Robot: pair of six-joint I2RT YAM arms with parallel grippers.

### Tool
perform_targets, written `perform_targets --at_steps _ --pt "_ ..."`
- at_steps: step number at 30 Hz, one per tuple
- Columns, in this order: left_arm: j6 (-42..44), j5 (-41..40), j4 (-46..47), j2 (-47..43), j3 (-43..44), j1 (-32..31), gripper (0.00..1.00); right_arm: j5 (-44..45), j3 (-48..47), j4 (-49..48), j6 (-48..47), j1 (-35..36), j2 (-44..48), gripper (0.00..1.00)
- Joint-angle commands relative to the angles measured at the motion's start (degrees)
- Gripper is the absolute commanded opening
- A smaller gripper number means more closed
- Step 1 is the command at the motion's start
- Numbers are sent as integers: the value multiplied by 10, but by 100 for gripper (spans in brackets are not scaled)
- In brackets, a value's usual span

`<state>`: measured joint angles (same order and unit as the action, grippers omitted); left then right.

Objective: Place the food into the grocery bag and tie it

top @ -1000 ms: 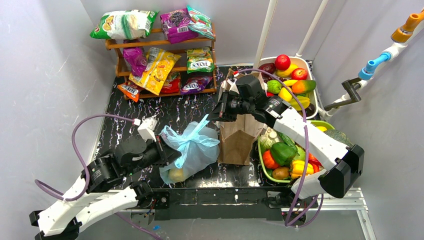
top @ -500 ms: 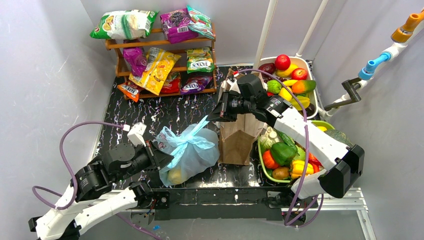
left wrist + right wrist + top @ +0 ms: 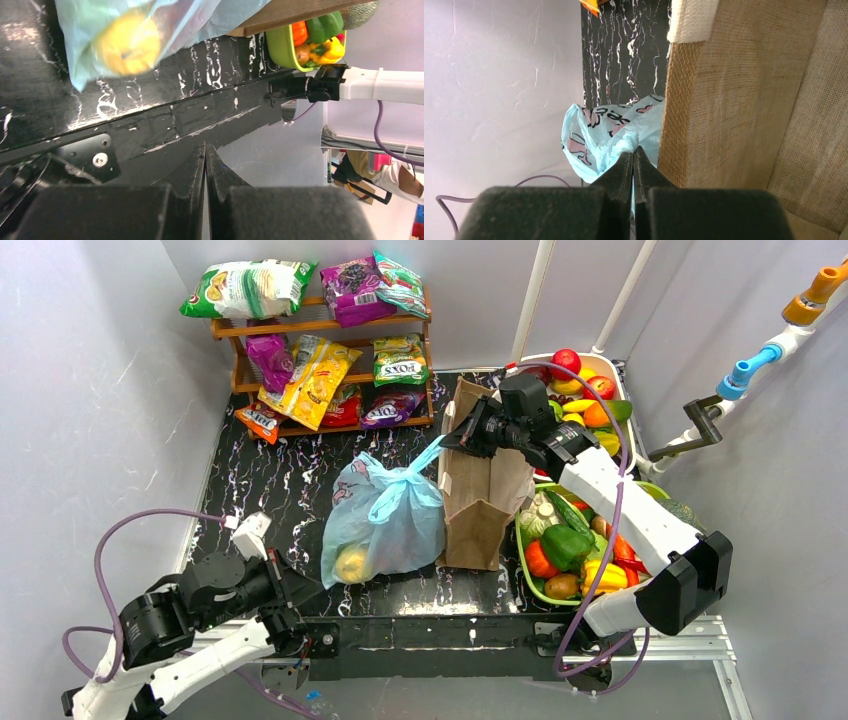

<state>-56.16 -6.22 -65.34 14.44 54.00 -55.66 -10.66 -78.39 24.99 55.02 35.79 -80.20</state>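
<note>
My top camera looks down from high behind the rig and takes in the whole table (image 3: pixel 290 480). My left wrist view sits low at the table's near edge, looking along it. My right wrist view is pressed close to the brown paper bag (image 3: pixel 734 100) — all three catch the grocery bag (image 3: pixel 385 520).

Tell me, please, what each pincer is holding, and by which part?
The right pincer is shut on the grocery bag, pinching the tip of one light-blue handle. The left pincer is shut and holds nothing.
</note>
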Motion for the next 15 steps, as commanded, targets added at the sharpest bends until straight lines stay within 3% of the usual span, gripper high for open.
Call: perform_targets --at_steps 1,6,11,13,15 --pt "-30 -48 -74 -23 26 -2 0 28 4 -36 -12 4 8 1" --pt "-18 -45 -39 -28 16 -2 2 13 10 -37 -17 4 10 1" --pt "34 -28 27 38 16 -2 56 -5 23 -42 -28 4 16 1" --pt "59 -33 56 75 30 -2 69 -23 28 -49 -34 5 16 1" --pt "88 -40 86 127 55 -2 75 -47 29 -53 -45 6 13 1"
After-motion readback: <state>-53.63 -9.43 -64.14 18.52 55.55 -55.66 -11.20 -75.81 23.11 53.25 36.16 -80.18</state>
